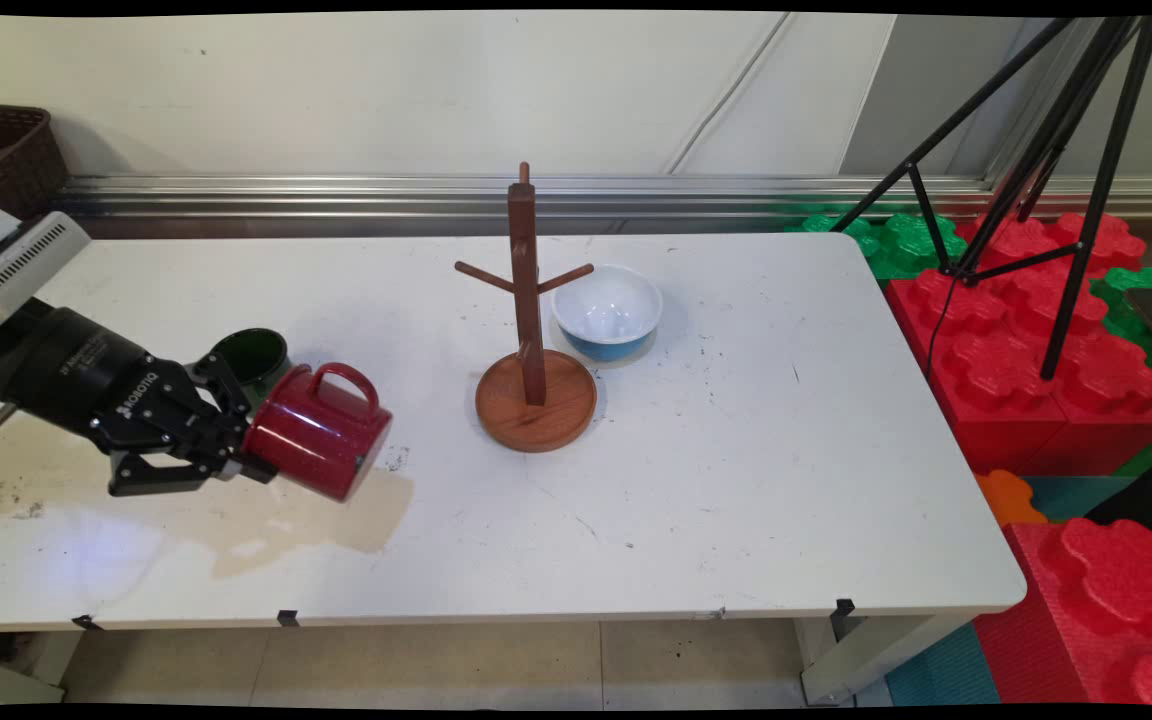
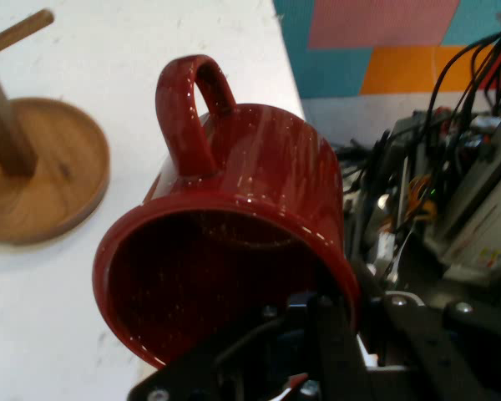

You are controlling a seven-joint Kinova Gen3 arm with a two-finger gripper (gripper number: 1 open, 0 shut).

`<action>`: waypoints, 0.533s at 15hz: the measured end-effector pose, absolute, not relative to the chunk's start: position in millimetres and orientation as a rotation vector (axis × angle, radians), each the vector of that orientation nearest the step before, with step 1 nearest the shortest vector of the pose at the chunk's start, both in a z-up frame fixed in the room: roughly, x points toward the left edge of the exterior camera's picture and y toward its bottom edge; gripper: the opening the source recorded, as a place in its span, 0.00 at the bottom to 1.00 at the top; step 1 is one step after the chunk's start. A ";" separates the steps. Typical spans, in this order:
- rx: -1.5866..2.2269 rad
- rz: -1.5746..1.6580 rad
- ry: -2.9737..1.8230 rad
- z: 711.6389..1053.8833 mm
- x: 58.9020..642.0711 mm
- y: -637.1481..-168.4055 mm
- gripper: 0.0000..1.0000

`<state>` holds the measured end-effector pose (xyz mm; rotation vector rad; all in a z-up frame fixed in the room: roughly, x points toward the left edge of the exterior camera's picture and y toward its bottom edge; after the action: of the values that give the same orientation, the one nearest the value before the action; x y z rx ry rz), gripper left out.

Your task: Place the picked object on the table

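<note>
sideways now, my claw [image 1: 236,450] clamps the red mug [image 1: 321,432] by its rim, handle up, beside the rack [image 1: 534,340].

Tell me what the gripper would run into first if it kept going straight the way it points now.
The gripper, shut on the red mug, points right and down; the table top looks like the first thing in line, though depth is uncertain.

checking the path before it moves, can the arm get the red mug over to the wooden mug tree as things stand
Probably yes. The gripper holds the red mug on its side above the table, and only bare tabletop lies between it and the mug tree. The bowl sits behind the tree.
</note>
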<state>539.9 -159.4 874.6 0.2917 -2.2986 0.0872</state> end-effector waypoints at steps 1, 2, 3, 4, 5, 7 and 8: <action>0.295 0.095 -2.315 875.6 543.2 -159.6 0.00; 0.297 0.099 -2.325 876.2 545.3 -159.7 0.00; 0.304 0.105 -2.347 876.5 549.5 -159.9 0.00; 0.307 0.108 -2.360 876.6 551.8 -160.1 0.00; 0.310 0.111 -2.373 876.7 554.1 -160.5 0.00; 0.313 0.118 -2.399 876.6 558.2 -160.9 0.00; 0.313 0.120 -2.419 876.2 561.1 -160.7 0.00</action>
<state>561.1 -160.7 876.2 0.3132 -2.4187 0.1201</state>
